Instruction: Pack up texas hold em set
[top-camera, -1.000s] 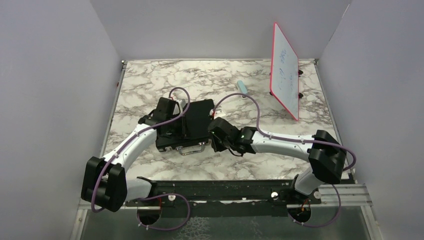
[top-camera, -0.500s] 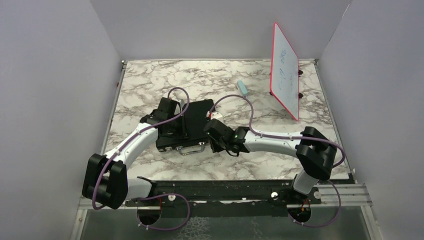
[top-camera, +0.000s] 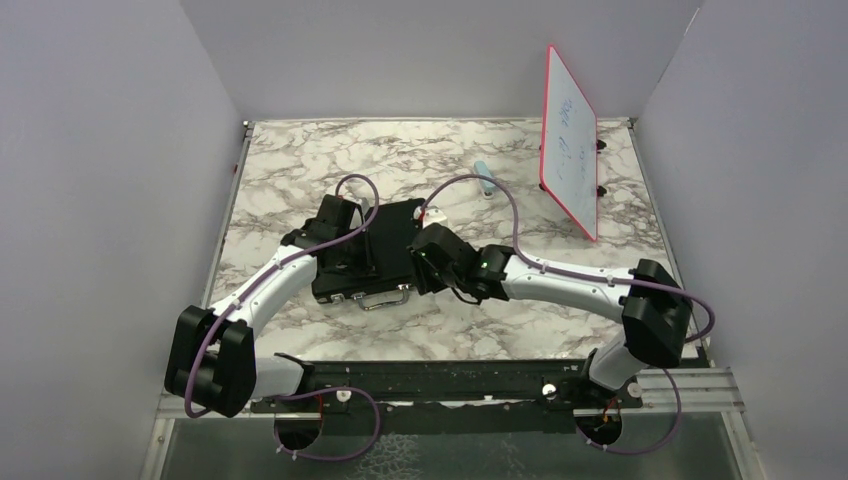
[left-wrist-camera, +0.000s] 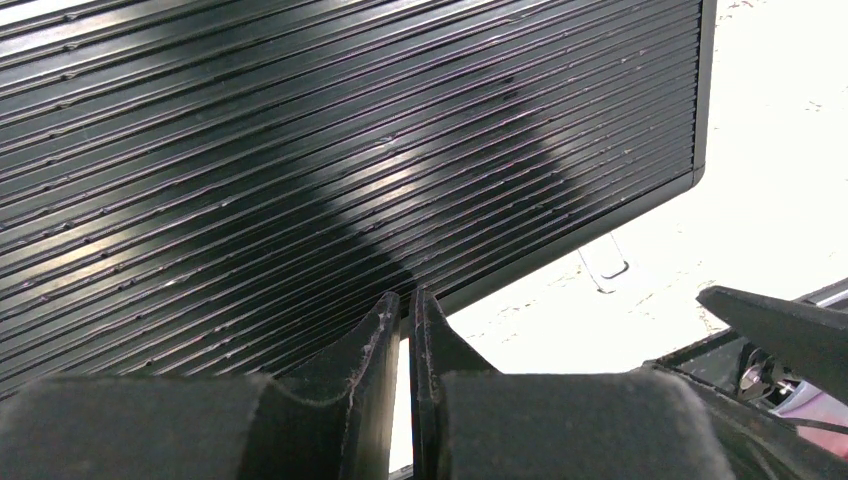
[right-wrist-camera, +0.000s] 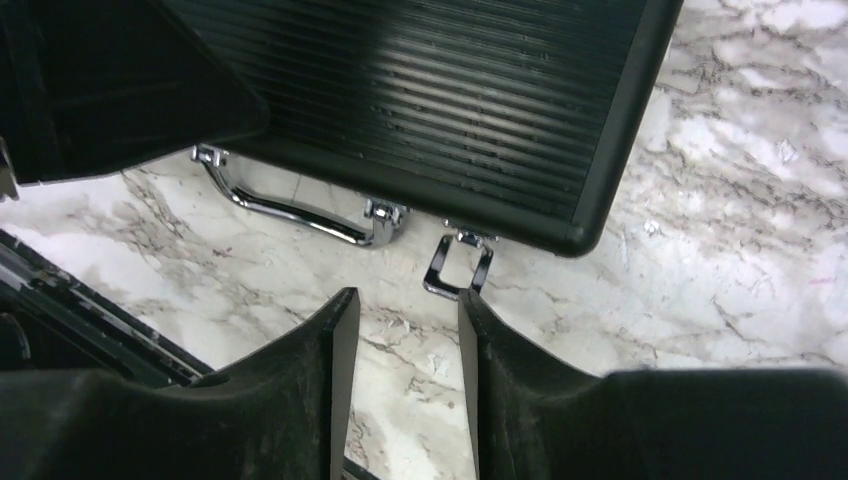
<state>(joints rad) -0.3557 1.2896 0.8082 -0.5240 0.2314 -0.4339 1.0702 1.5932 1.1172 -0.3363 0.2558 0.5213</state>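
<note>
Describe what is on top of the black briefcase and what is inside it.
Only the left hand is over the briefcase's ribbed lid, its fingers nearly together; whether it touches the lid is unclear. The lid is shut, so the contents are hidden.

A closed black ribbed briefcase (top-camera: 392, 232), flanked by the left arm (top-camera: 270, 285) and right arm (top-camera: 560, 283), blocks the middle of the marble table (top-camera: 300, 160). Open marble lies behind it and along the front. A red-framed whiteboard (top-camera: 570, 140) and pale blue oblong block (top-camera: 484, 176) obstruct the far right.
</note>
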